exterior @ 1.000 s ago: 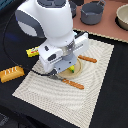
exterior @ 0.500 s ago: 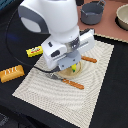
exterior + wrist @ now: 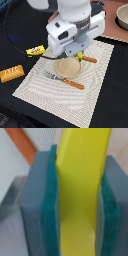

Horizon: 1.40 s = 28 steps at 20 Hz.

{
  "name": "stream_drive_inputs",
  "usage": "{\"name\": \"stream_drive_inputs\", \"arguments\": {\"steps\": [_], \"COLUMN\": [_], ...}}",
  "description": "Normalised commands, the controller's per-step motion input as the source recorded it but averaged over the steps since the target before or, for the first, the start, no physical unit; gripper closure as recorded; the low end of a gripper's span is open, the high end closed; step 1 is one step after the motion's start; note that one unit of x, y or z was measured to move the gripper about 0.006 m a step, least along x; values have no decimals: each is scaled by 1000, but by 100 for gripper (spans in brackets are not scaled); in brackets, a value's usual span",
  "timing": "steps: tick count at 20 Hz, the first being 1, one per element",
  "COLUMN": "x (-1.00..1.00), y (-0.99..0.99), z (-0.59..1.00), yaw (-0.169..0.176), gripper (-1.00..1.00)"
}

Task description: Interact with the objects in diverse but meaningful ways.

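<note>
My gripper [image 3: 79, 55] hangs just above the far edge of a round tan plate [image 3: 67, 68] on the striped placemat [image 3: 45, 92]. It is shut on a yellow banana [image 3: 79, 54]. In the wrist view the banana [image 3: 80, 188] stands upright between the teal pads [image 3: 49, 213], filling the gap. The arm's white body hides most of the banana in the exterior view. An orange-brown bread loaf [image 3: 11, 73] and a flat yellow box [image 3: 35, 50] lie on the black cloth at the exterior view's left.
A fork with an orange handle [image 3: 66, 81] lies in front of the plate, and an orange-handled knife [image 3: 90, 60] lies behind it. A cream bowl [image 3: 122, 17] stands at the far right. A black cable [image 3: 15, 40] runs across the cloth.
The arm has risen and shifted toward the exterior view's right, carrying the banana up off the plate's middle to its far edge. The plate's surface now shows bare.
</note>
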Motion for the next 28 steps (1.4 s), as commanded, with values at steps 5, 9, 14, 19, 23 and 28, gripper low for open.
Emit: {"name": "stream_drive_inputs", "arguments": {"steps": [5,9,14,19,23,28], "x": [-683,-814,-812,-802,-774,-691], "y": [198,266,257,273,314,351], "z": [158,124,96,58,0,0], "yaw": [82,98,96,90,88,83], "gripper": [100,100,100,100,100,100]}}
